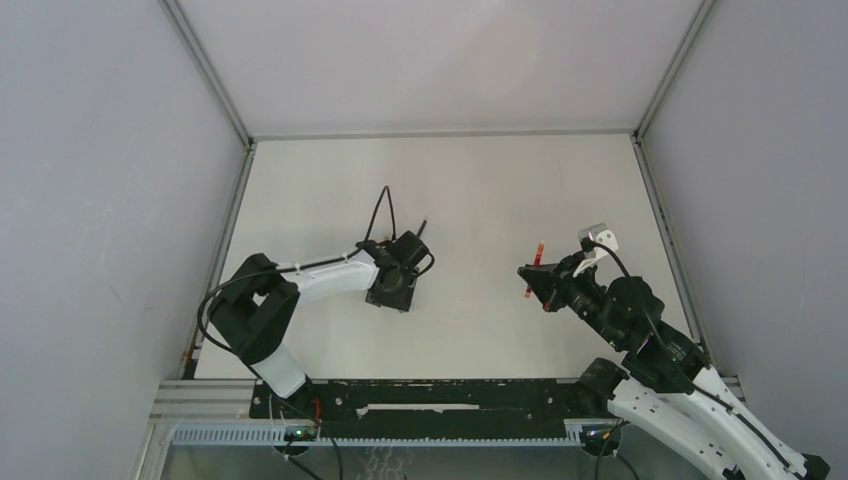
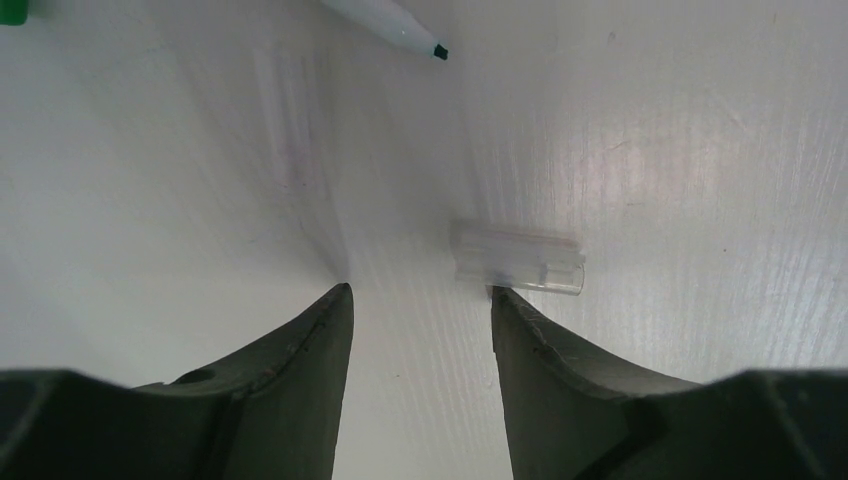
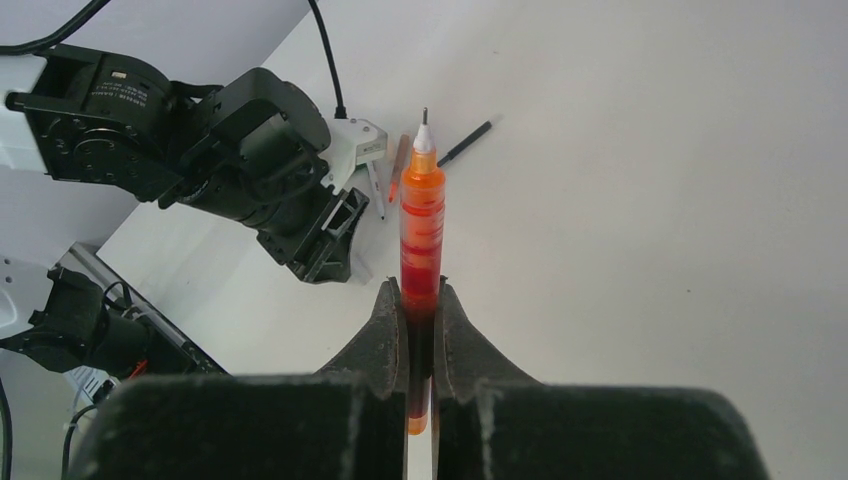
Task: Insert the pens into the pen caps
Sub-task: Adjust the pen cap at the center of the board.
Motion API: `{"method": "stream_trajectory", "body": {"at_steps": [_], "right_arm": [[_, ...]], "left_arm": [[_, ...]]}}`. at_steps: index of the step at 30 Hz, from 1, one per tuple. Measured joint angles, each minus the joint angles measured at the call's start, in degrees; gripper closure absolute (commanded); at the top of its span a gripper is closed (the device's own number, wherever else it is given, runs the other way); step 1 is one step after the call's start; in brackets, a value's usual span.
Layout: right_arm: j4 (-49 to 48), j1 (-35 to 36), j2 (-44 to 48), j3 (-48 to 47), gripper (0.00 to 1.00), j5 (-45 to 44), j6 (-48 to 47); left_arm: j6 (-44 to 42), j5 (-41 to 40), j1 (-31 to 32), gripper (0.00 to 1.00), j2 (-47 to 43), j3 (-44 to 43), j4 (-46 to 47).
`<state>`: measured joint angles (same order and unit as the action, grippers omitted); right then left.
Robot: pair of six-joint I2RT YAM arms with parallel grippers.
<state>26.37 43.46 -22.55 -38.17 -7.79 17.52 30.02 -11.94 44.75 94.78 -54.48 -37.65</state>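
Observation:
My right gripper point(image 1: 541, 278) is shut on a red pen point(image 3: 422, 215) and holds it above the table, tip pointing towards the far side. It also shows in the top view point(image 1: 537, 262). My left gripper point(image 2: 420, 292) is open, low over the table, and empty. A short clear tube-shaped cap point(image 2: 518, 259) lies just beyond its right fingertip point(image 2: 505, 305), touching or almost touching it. A pale pen with a green tip point(image 2: 392, 22) lies farther off. A black pen point(image 3: 466, 142) and a reddish pen point(image 3: 398, 168) lie beyond the left gripper point(image 3: 320, 235).
A green object point(image 2: 10, 10) sits at the top left corner of the left wrist view. Grey walls enclose the white table point(image 1: 480, 190) on three sides. A black rail point(image 1: 430, 395) runs along the near edge by the arm bases.

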Motion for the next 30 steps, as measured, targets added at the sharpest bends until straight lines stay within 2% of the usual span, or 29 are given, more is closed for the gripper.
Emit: {"method": "stream_trajectory", "body": {"at_steps": [17,30], "right_arm": [[0.00,-0.09,0.70,0.00,1.00,-0.02,0.00],[0.17,-0.33,1.73,0.00,1.00,-0.02,0.26]], "left_arm": [[-0.63,-4.22,-1.44,0.43,4.35,-5.22,-1.01],[-1.05,-4.44,-1.16,0.43,6.71,-8.26,-2.32]]}}
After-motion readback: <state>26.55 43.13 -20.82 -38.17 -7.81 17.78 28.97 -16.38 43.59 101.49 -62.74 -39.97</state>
